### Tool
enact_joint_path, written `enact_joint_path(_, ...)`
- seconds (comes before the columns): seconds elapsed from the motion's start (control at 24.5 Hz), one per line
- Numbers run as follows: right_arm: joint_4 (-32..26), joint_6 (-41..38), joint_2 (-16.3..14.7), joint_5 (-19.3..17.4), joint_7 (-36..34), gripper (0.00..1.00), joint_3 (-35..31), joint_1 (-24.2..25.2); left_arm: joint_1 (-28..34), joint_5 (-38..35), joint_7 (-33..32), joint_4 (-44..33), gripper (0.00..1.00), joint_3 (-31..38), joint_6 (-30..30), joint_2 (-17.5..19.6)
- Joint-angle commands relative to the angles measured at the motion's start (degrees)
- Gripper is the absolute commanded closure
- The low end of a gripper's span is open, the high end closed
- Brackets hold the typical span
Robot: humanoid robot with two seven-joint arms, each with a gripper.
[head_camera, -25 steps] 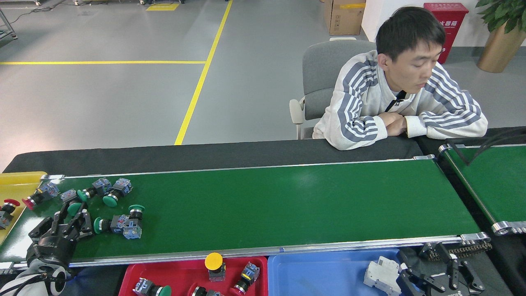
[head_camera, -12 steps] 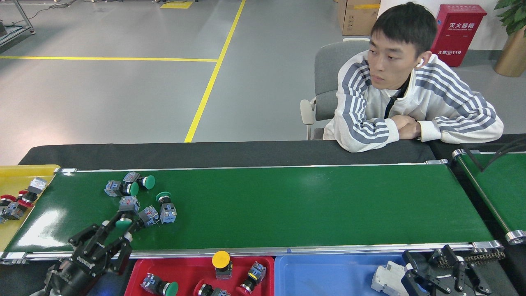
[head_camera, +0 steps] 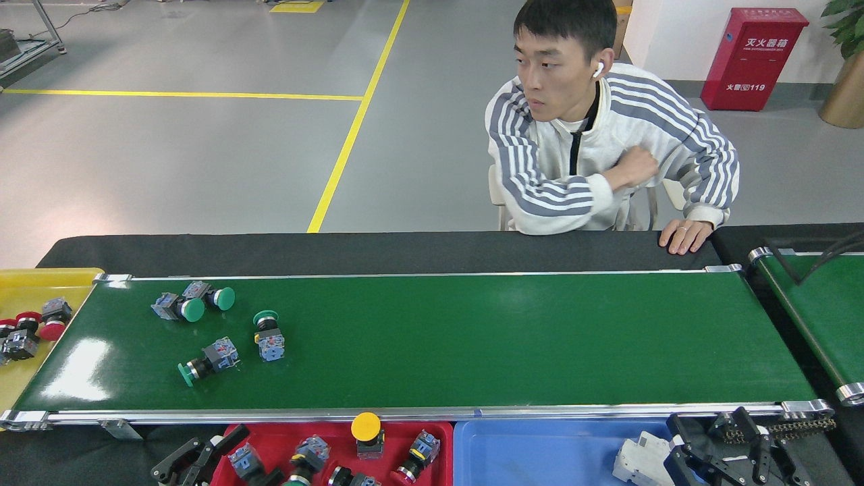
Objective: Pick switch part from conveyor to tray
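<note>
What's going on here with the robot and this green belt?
A robot is sorting switch parts off the conveyor into the red tray. Its left gripper is at the tray's near-left corner. Four green-capped switches lie on the belt. The right gripper sits by the blue tray. A seated person looks on.

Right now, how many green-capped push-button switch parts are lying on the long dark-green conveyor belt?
4. Two lie together at the far left, one lies near them, and one lies nearer the front rail. None looks hidden on the conveyor belt.

Red cabinet (head_camera: 752,57) by the far wall, white Chinese characters above "119"
</note>
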Motion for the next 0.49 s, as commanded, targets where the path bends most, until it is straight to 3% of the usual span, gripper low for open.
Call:
enact_joint_path(0.0, -0.9, -0.4, 0.3, -0.2, 0.0, 0.00, -0.3, 0.1, -0.2, 0.1, 0.2, 1.2, 0.00, 4.6, 1.2, -1.5)
enact_joint_path(0.16, -0.9, -0.4, 0.3, -0.2, 0.0, 0.00, -0.8, 0.1, -1.0, -0.2, 0.2, 6.8, 0.00, 12.4, 9.4, -1.8)
enact_joint_path(0.29, -0.9, -0.4, 0.4, -0.2, 0.0, 0.00, -1.3, 0.1, -1.0, -0.3, 0.1, 11.5, 0.00, 17.1, 10.2, -1.5)
enact_joint_path(0.45, -0.9, -0.6, 0.5, -0.2, 0.0, 0.00, -1.3, 0.1, -1.3, -0.1, 0.1, 16.4, 0.00, 18.2, 9.6, 0.2)
